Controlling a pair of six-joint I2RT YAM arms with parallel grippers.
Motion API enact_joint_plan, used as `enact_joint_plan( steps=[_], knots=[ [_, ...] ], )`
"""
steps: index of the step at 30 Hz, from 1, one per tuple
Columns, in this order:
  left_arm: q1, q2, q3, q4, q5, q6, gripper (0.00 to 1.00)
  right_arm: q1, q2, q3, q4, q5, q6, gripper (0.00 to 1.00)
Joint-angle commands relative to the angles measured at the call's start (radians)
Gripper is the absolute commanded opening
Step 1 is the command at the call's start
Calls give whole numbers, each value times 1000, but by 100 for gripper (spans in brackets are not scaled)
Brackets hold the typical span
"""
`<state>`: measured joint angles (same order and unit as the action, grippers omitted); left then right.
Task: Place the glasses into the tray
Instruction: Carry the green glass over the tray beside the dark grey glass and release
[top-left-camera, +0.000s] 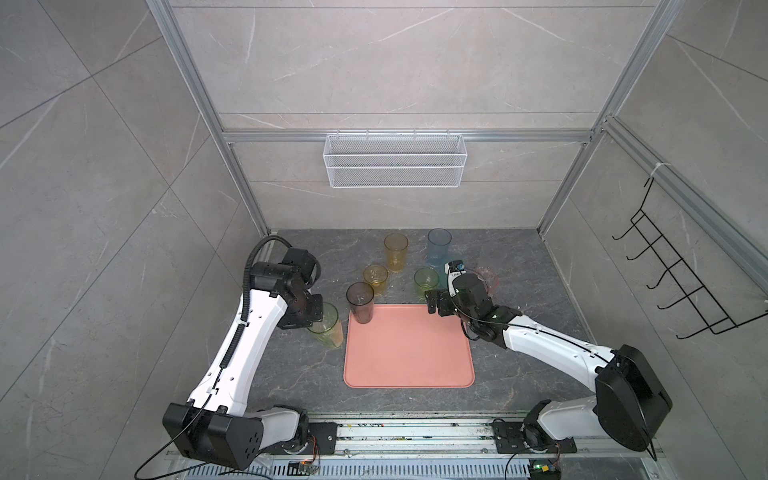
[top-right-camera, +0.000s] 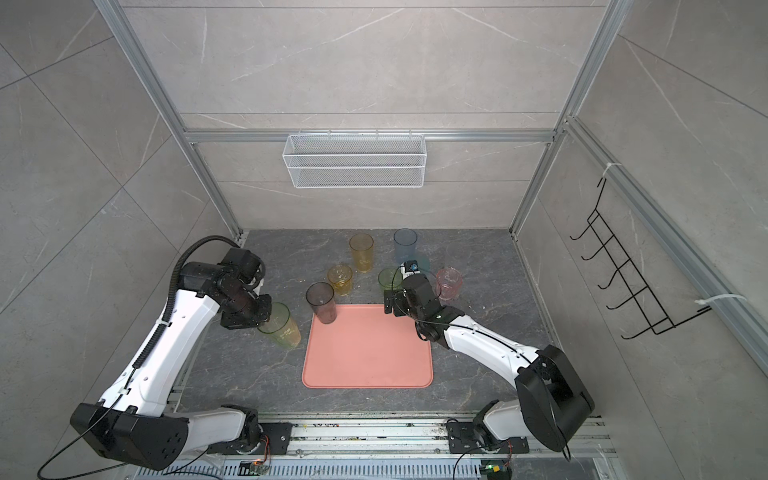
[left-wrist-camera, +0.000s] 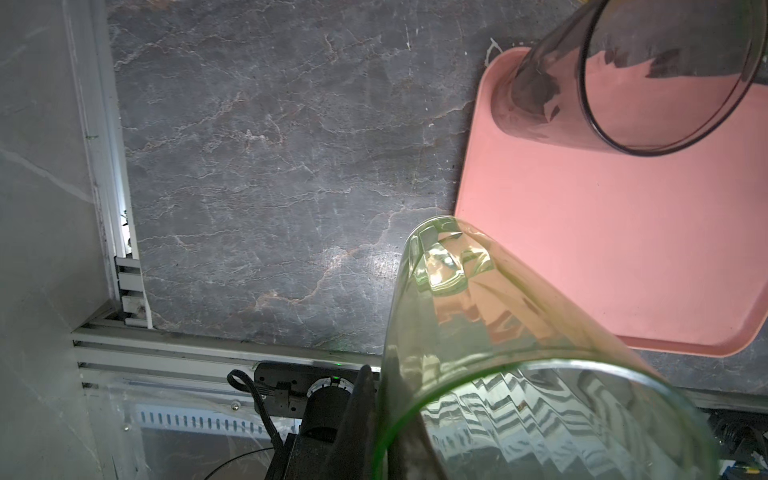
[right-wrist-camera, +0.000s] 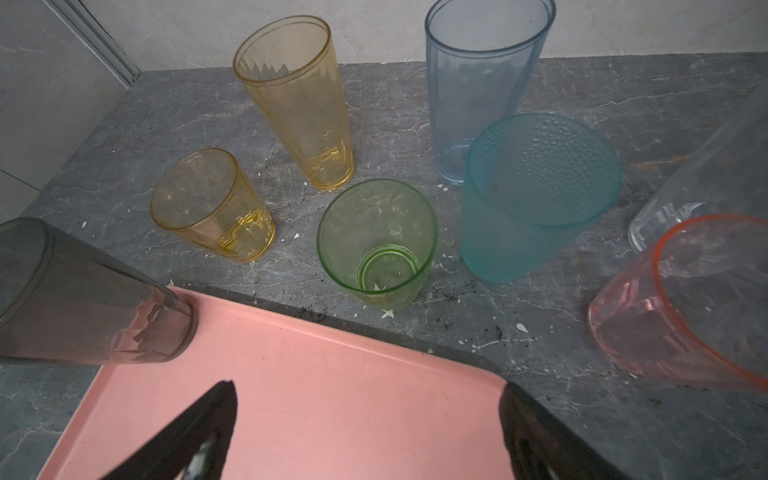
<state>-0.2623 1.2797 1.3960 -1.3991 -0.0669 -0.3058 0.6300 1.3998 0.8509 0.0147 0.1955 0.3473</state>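
My left gripper (left-wrist-camera: 380, 376) is shut on the rim of a tall yellow-green glass (left-wrist-camera: 519, 332), one finger outside the wall and one inside. In both top views this glass (top-left-camera: 330, 328) leans just left of the salmon-pink tray (top-left-camera: 409, 357). A smoky grey glass (top-left-camera: 360, 302) stands in the tray's far left corner. My right gripper (right-wrist-camera: 368, 390) hangs open and empty over the tray's far right corner. Behind the tray stand a tall amber glass (right-wrist-camera: 299, 104), a short amber one (right-wrist-camera: 212, 208), a green one (right-wrist-camera: 378, 241), a tall blue one (right-wrist-camera: 478, 83), a teal one (right-wrist-camera: 536, 195), a pink one (right-wrist-camera: 681, 307) and a clear one (right-wrist-camera: 706, 174).
A white wire mesh basket (top-left-camera: 395, 160) hangs on the back wall, well above the counter. A black hook rack (top-left-camera: 665, 270) is fixed to the right wall. Aluminium frame posts stand at the counter's back corners, and a metal rail (top-left-camera: 415, 436) runs along the front.
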Motion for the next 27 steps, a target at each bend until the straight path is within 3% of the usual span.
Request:
enact_joint_plan(
  steps=[1,7,27],
  knots=[
    [-45,-39,-23,60,30,-17,0,6,15,33,-18,11,16,99],
    [-145,-51,-82,149,6,-56,0,6,16,35,-21,13,16,99],
    [-241,84,-112,243,-37,-86,0,6,23,45,-38,18,18,99]
  ],
)
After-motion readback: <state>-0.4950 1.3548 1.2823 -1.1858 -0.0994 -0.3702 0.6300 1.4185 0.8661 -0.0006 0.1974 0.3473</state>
